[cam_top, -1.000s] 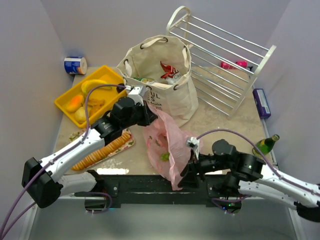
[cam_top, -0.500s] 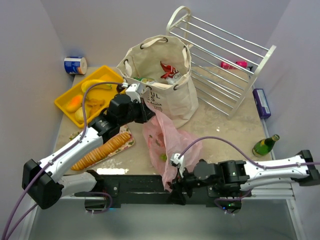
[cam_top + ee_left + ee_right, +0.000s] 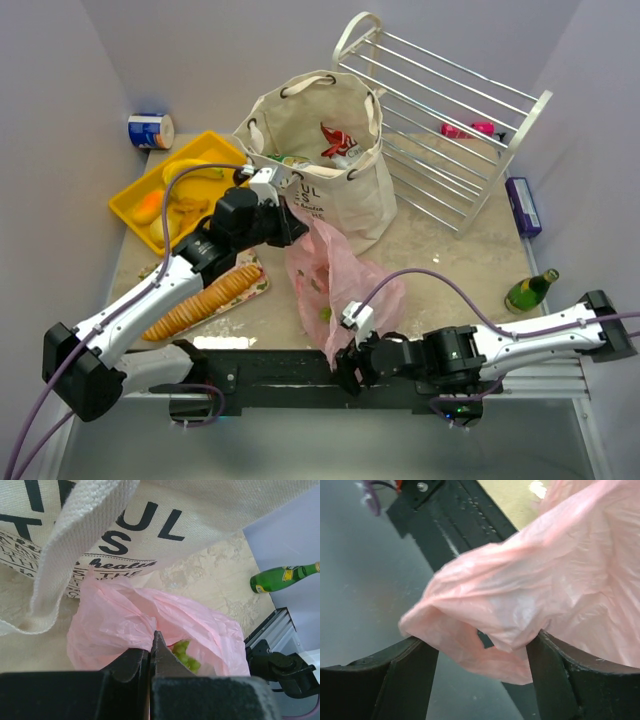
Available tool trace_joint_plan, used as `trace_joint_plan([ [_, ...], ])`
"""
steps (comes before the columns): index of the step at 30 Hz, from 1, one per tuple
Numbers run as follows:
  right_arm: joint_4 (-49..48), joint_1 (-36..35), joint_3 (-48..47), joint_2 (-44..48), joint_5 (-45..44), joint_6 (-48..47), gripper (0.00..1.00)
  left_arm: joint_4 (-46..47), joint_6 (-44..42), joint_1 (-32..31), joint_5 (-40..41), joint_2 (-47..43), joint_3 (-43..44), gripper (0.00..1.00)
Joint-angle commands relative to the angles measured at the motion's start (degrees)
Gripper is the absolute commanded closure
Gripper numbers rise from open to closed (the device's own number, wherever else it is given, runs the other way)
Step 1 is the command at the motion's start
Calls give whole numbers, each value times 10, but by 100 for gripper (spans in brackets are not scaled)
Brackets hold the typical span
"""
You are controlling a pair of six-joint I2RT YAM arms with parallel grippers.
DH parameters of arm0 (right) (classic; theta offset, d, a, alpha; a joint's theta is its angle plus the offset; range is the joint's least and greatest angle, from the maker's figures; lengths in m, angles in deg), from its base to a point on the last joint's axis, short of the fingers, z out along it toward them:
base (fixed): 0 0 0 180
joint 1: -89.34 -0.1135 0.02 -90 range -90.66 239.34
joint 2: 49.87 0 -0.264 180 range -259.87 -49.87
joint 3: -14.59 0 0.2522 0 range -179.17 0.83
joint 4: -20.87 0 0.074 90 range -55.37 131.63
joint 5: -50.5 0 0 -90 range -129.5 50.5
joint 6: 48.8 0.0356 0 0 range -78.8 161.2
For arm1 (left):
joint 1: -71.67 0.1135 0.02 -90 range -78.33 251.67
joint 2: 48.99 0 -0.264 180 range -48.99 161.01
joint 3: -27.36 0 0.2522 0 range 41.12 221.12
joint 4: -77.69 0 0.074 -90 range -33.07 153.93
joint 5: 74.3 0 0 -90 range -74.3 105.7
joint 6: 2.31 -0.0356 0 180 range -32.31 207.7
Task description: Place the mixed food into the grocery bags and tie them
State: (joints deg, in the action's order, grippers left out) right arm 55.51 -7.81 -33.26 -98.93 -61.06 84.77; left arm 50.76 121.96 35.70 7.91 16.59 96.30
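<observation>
Pink plastic bag (image 3: 338, 285) lies on the table just in front of the canvas tote (image 3: 320, 160), its thin film bunched and stretched between your two arms; green grapes (image 3: 184, 655) show through its open mouth; your left gripper (image 3: 152, 641) has its jaws pressed tight together on a pinch of the bag's upper edge, right beside the tote's lettered face; your right gripper (image 3: 482, 645) sits low at the near edge of the table with its jaws spread wide, a loose lobe of the pink film hanging between the fingers (image 3: 555, 675) and brushing one of them, not clamped; inside the tote you can see a red packet (image 3: 338, 138); to the left sit the yellow tray (image 3: 120, 203) with fruit in it and the long loaf of bread; a can (image 3: 150, 131) stands at the back left, a white rack (image 3: 450, 130) leans at the back right, and a green bottle (image 3: 530, 291) lies near the right edge.
</observation>
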Motion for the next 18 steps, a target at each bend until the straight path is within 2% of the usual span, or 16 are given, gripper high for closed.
trace_joint_plan([
  [1, 39, -4, -30, -25, -83, 7, 45, 1, -20, 6, -9, -26, 24, 100],
  [2, 61, -4, -54, -28, -100, 13, 53, 0, -23, 7, -8, -28, 23, 100],
  [3, 81, -4, -67, -26, -129, 14, 72, -4, -24, 7, -7, -31, 23, 100],
  [6, 173, -4, -138, -10, -208, 15, 100, -8, -30, 9, -6, -41, 27, 100],
  [7, 228, -4, -163, 4, -230, 17, 100, -12, -32, 9, -5, -46, 29, 100],
  [11, 349, -4, -329, 28, -336, -8, 100, -59, -60, 10, 29, -61, 80, 100],
  [14, 385, -4, -398, 51, -400, -37, 100, -92, -79, 10, 49, -68, 128, 100],
  [18, 386, -4, -404, 92, -456, -53, 100, -115, -88, 10, 57, -77, 172, 100],
])
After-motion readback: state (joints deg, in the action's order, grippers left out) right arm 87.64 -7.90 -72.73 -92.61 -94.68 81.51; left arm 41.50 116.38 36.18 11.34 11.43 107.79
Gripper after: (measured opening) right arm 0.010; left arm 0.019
